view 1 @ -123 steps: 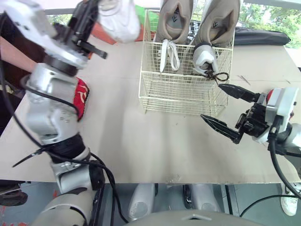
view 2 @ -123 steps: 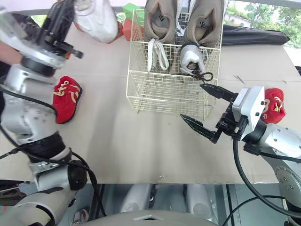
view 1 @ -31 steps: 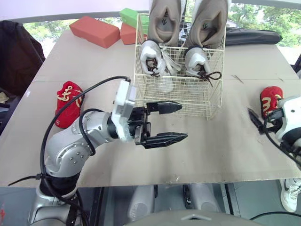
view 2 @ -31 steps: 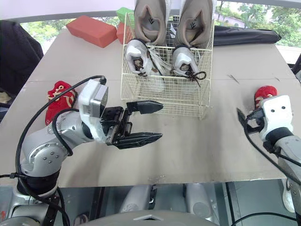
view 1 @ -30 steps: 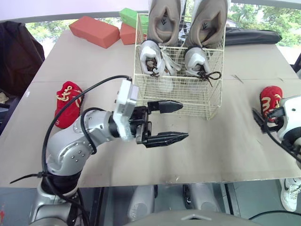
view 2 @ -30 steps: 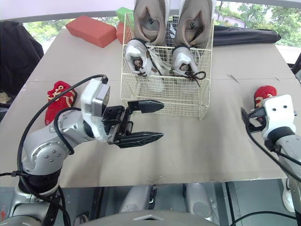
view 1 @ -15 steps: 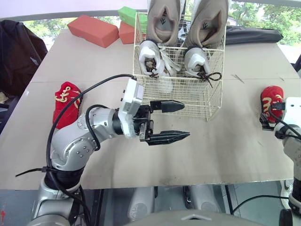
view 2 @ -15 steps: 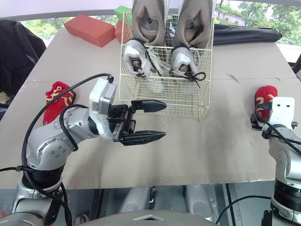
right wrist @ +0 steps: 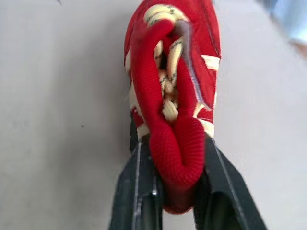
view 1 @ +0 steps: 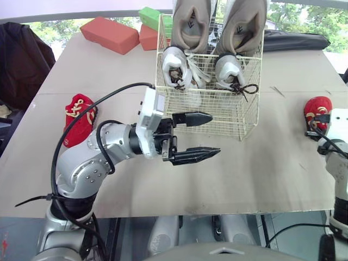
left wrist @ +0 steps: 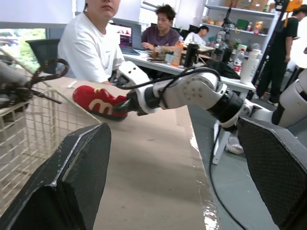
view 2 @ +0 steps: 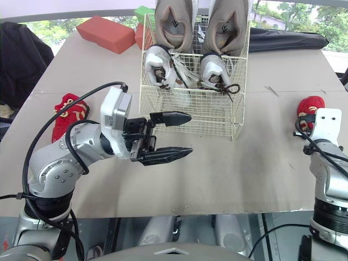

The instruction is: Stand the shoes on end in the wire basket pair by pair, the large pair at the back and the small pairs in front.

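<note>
red shoe (right wrist: 172, 96) — right hand (right wrist: 175, 165) clamps its heel

This looks like a shared office or robotics lab. Beyond the right edge of the table (view 1: 114, 76), a person in a white shirt (left wrist: 93, 50) and a person in a purple shirt (left wrist: 162, 34) are at a long desk (left wrist: 192, 68). The desk is crowded with a laptop (left wrist: 128, 43) and bottles (left wrist: 180, 50). Stocked shelves (left wrist: 235, 21) line the wall behind them, and a dark office chair (left wrist: 45, 50) stands nearby. Past the table's far edge, windows give onto green trees (view 1: 310, 19).
</note>
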